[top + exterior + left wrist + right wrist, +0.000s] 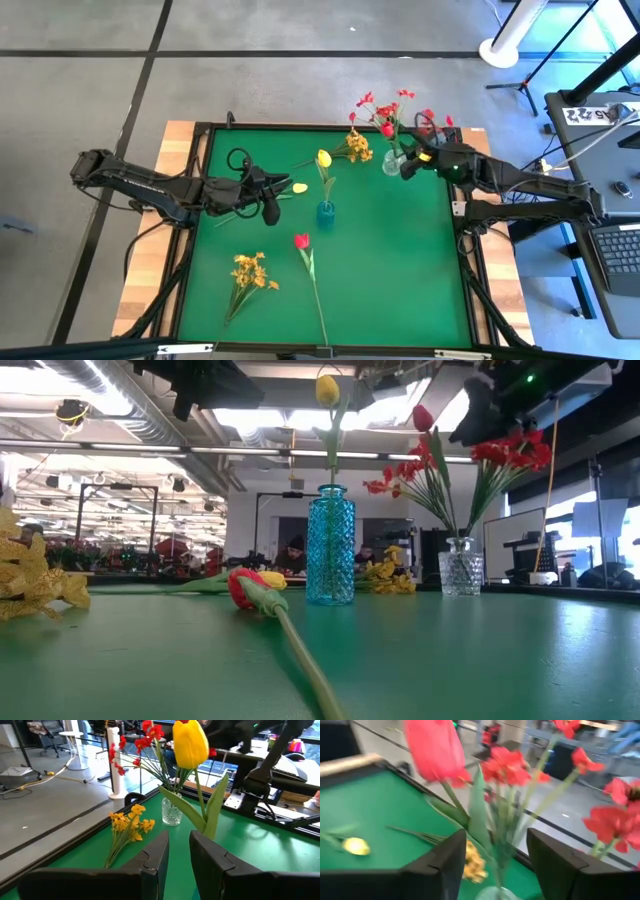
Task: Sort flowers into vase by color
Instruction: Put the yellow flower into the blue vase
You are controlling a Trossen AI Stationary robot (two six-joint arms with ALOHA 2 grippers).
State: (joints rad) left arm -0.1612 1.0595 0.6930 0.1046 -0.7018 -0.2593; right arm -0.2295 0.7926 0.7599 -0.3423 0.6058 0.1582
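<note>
Flowers, artificial on thin green stems, are about half sorted. Nearest, at lower centre of my overhead frame, a red tulip lies flat on the green felt table. A yellow-orange blossom cluster lies to its left.

Mid-frame, the blue patterned glass vase holds one upright yellow tulip. At left centre my left gripper hovers, jaws released and holding nothing, just beside a loose yellow tulip; that is the step in hand, I judge. To do it well I would close on the stem, not the bloom, then lift the stem upright before entering the narrow blue neck.

Farther, at upper centre, a second yellow blossom cluster lies loose. At upper right, my right gripper sits beside the clear glass vase of red flowers, jaws parted around a red tulip stem without gripping.
</note>
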